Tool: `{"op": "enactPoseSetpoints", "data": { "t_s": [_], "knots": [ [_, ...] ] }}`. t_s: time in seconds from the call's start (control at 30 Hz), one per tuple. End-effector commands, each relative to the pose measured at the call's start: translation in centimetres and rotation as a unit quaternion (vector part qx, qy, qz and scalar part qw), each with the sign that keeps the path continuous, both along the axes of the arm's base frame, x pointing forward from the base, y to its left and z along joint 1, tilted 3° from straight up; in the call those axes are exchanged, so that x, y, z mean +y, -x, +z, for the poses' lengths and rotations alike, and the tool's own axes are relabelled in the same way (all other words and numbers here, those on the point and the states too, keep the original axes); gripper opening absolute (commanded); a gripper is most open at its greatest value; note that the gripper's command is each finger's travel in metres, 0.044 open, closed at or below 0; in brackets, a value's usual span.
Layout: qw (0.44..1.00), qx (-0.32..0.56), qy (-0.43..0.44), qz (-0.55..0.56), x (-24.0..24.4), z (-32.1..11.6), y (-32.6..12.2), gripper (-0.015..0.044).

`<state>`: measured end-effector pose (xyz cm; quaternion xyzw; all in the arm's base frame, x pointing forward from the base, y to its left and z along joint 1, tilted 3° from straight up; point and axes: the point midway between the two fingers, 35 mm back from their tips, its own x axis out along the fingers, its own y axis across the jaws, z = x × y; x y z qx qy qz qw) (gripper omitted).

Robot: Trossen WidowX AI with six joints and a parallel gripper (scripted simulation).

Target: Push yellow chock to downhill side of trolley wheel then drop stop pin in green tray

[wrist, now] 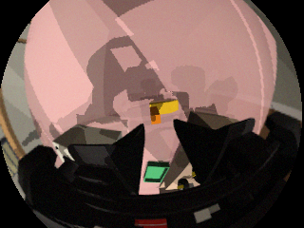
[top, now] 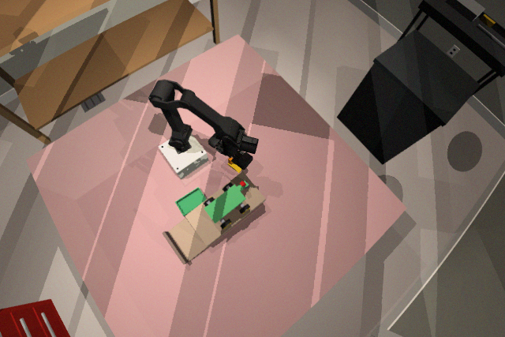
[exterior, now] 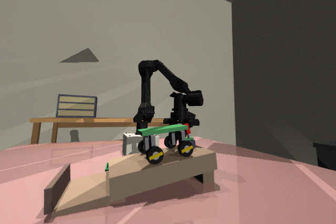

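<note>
The yellow chock point(top: 234, 165) point(wrist: 169, 107) with its orange handle lies on the pink mat beside the ramp's uphill end, on the arm's side; its rubber base cannot be made out. My gripper point(wrist: 159, 124) points down over it, part open, with nothing held between the fingers; in the exterior view the fingertips are hidden behind the trolley. The green-topped trolley point(top: 224, 205) point(exterior: 163, 129) stands on the ramp point(top: 202, 225) point(exterior: 163, 179). The red-headed stop pin point(top: 242, 183) point(exterior: 187, 128) stands upright at its uphill end. The green tray point(top: 190, 201) point(exterior: 106, 166) point(wrist: 156, 172) is empty beside the ramp.
The arm's white base block point(top: 183, 156) point(exterior: 130, 144) stands near the tray and chock. The ramp's low end has a dark end board point(top: 176, 247) point(exterior: 56, 189). A wooden shelf point(top: 134, 47) and a black box point(top: 391, 117) stand beyond the mat point(top: 285, 276).
</note>
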<state>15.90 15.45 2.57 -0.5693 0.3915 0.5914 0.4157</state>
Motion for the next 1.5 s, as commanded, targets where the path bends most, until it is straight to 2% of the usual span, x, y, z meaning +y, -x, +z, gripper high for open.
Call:
{"op": "enactPoseSetpoints", "data": {
  "t_s": [0.0, 1.37, 1.47],
  "knots": [
    [1.0, 0.004, -0.001, -0.002, 0.0, -0.6, 0.2, 0.019],
    [1.0, 0.005, -0.001, -0.002, 0.2, -5.6, 0.3, 0.019],
    [1.0, 0.001, 0.001, 0.0, 0.2, -5.3, 0.1, 0.0111]
  ]
}}
